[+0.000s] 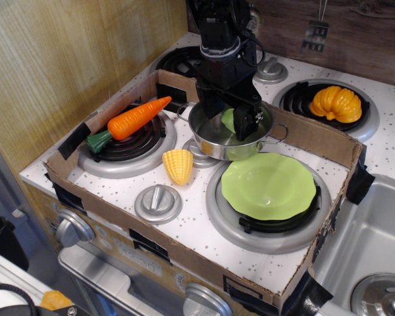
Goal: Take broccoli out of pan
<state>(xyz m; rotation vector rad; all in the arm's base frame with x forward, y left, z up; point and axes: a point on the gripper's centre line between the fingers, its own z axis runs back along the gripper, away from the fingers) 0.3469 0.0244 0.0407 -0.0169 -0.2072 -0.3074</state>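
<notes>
The pan is a shiny steel pot with two loop handles, standing in the middle of the toy stove inside the cardboard frame. The broccoli is a pale green lump inside the pan, toward its far side. My gripper reaches down into the pan from above, its black fingers standing on either side of the broccoli. The jaws look open around it, and the fingers hide part of it.
A flat light-green plate lies on the front right burner, close to the pan. A corn cob lies to the pan's left, a carrot on the left burner, and an orange pumpkin on the back right burner. A cardboard wall frames the area.
</notes>
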